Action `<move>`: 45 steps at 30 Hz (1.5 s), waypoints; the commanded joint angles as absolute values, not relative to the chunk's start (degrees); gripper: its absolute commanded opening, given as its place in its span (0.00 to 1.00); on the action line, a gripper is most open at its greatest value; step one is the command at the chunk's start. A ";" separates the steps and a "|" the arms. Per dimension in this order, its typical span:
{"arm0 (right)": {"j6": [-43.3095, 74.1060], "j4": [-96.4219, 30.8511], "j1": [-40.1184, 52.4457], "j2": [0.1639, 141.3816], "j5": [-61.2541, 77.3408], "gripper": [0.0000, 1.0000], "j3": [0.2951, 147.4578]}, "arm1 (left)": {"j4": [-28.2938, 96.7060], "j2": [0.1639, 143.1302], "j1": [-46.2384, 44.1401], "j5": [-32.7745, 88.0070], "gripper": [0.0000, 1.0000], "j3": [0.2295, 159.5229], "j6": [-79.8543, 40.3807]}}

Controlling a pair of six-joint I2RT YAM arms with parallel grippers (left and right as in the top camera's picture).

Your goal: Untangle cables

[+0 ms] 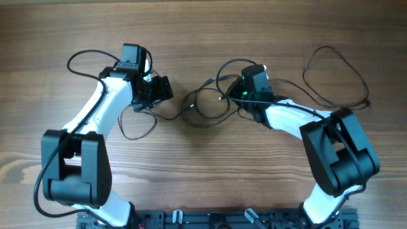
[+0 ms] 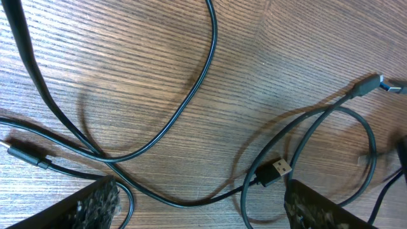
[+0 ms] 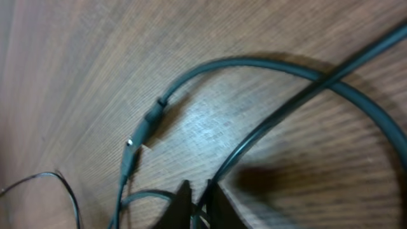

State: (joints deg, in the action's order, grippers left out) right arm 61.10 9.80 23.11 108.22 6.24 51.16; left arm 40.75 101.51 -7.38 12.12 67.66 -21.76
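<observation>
Several thin black cables (image 1: 200,109) lie in overlapping loops on the wooden table between my two grippers. My left gripper (image 1: 163,89) is open just left of the loops. In the left wrist view its fingers (image 2: 200,191) straddle cable strands lying on the table, with a USB plug (image 2: 276,170) near the right finger. My right gripper (image 1: 233,94) is at the right side of the loops. In the right wrist view its fingers (image 3: 200,194) are pinched on one cable strand (image 3: 273,114). A small plug end (image 3: 149,121) lies just beyond.
Another thin cable (image 1: 337,67) loops over the far right of the table. A loose loop (image 1: 137,130) trails beside the left arm. The arm bases (image 1: 210,219) stand at the near edge.
</observation>
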 commanded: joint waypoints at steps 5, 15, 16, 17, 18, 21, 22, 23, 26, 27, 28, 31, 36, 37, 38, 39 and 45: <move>48.56 7.40 22.31 105.95 9.89 0.04 51.11 | 40.99 100.95 -7.29 13.04 0.85 67.44 -21.47; 26.96 -21.34 -3.97 78.54 7.22 0.04 59.02 | 40.99 100.95 -7.29 13.04 0.85 67.44 -21.47; 26.94 -22.52 -7.38 76.66 6.74 0.04 59.05 | 40.99 100.95 -7.29 13.04 0.85 67.44 -21.47; 26.92 -24.18 -11.40 75.16 6.28 0.04 59.05 | 40.99 100.95 -7.29 13.04 0.85 67.44 -21.47; 26.92 -26.41 -16.12 74.46 5.34 0.04 59.02 | 40.99 100.95 -7.29 13.04 0.85 67.44 -21.47; 27.20 -32.71 -26.41 76.03 -1.65 0.04 58.78 | 41.01 100.95 -7.29 13.04 0.85 67.44 -21.47; 27.20 -33.80 -28.67 77.10 -3.57 0.04 58.76 | 41.04 100.95 -7.29 13.04 0.85 67.44 -21.47; 27.16 -34.24 -31.03 78.83 -4.29 0.06 58.76 | 41.04 100.95 -7.29 13.04 0.85 67.44 -21.47; 27.11 -33.93 -33.12 82.28 -0.03 0.82 58.76 | 41.04 100.95 -7.29 13.04 0.85 67.44 -21.47; 27.11 -33.95 -33.08 83.42 1.48 0.92 58.76 | 41.04 100.95 -7.29 13.04 0.85 67.44 -21.47; 27.09 -33.93 -32.97 84.25 2.92 0.96 58.76 | 41.10 100.95 -7.29 13.04 0.85 67.44 -21.47; 27.11 -33.93 -32.97 86.30 7.55 0.98 58.76 | 41.50 100.95 -7.29 13.04 0.85 67.44 -21.47; 21.93 -33.45 -32.42 86.48 22.06 0.92 58.76 | 41.34 100.95 -7.29 13.04 0.86 67.44 -21.47; 19.75 -33.50 -31.27 86.48 26.39 0.91 58.76 | 41.19 100.95 -7.29 13.04 0.86 67.44 -21.47; 18.37 -33.54 -30.17 86.48 28.51 0.91 58.76 | 41.12 100.95 -7.29 13.04 0.86 67.44 -21.47; 16.99 -33.56 -28.64 86.48 30.26 0.91 58.76 | 41.15 100.95 -7.29 13.04 0.86 67.44 -21.47; 13.65 -37.28 -7.20 87.24 32.08 0.91 58.74 | 41.58 100.95 -7.27 12.97 0.85 67.44 -21.47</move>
State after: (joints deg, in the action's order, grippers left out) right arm 15.94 -36.01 -14.79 85.84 29.12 58.98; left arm 41.39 101.51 -7.38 12.12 67.66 -21.76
